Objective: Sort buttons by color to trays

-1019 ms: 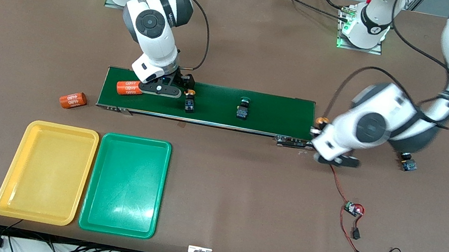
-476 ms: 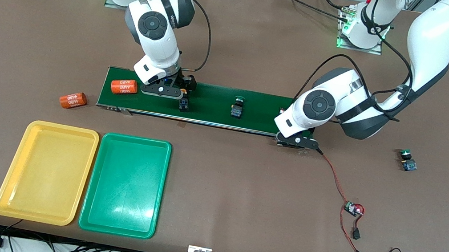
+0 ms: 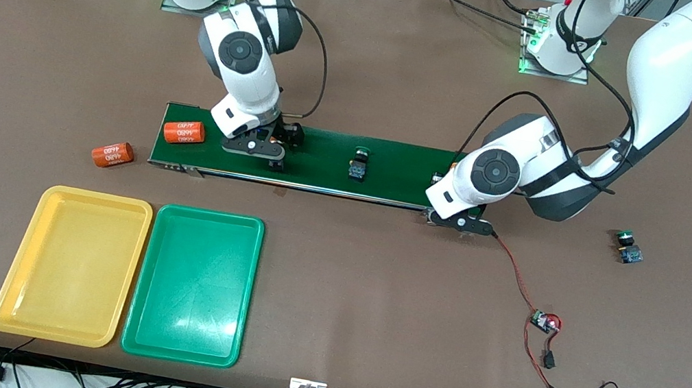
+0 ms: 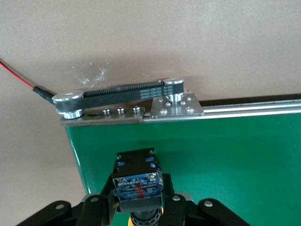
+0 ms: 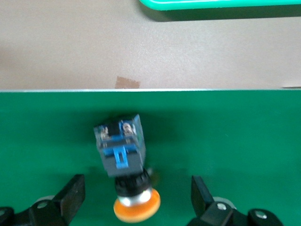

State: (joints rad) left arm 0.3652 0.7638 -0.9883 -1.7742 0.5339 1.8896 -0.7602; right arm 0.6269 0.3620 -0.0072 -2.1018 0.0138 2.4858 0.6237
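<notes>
Up front, in the front view, the belt (image 3: 405,169) lies across the table between the two arms. The yellow tray (image 3: 82,201) and green tray (image 3: 203,220) sit side by side nearer the camera, toward the right arm's end, with no button in either. The right gripper (image 3: 254,149) is low over the belt near an orange cylinder (image 3: 183,131). The left gripper (image 3: 459,223) is over the belt's end toward the left arm. One green button (image 3: 358,165) rides mid-belt; a spare green button (image 3: 628,247) lies on the table well toward the left arm's end. A second cylinder (image 3: 113,154) lies off the belt.

Next, the left wrist view: the jaws are clamped on the held button (image 4: 137,181), its blue-and-black body up and an orange cap just showing below. It hangs over the belt's end beside the drive pulley (image 4: 70,101), probably to be set down as feed for the other arm.

Last, the right wrist view: the fingers (image 5: 73,190) stand wide apart either side of a yellow button (image 5: 121,150) lying on the belt, cap toward the wrist. They bracket it without touching, likely lined up to close on it for the yellow tray.
</notes>
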